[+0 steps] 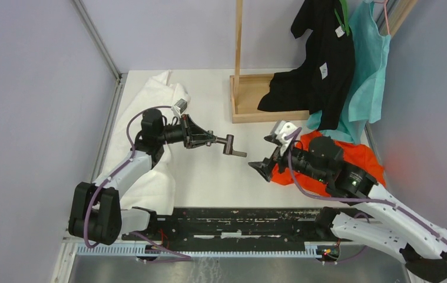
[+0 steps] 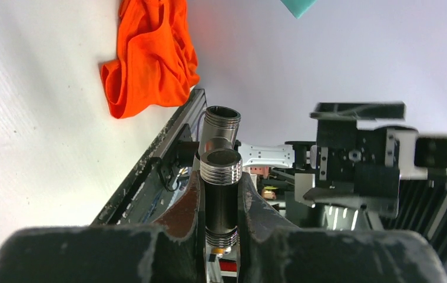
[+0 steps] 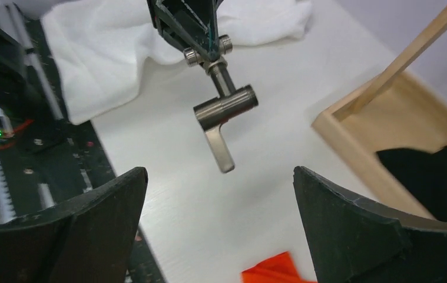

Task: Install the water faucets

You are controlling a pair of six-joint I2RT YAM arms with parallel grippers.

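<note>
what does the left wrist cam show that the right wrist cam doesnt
Left wrist only: the faucet's threaded pipe ends, close up between the shut left gripper's fingers.
Right wrist only: the faucet's flat lever, a white cloth and a wooden stand base.
Both: the held faucet, the white table and the orange cloth.

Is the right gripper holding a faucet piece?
No: the right gripper stands open and empty, while the left gripper holds the faucet.

2 arms [image 1: 123,170] — white shells, black joints, purple cables [image 1: 130,127] — left hand [image 1: 212,140], right hand [image 1: 261,167] scuffed black.
</note>
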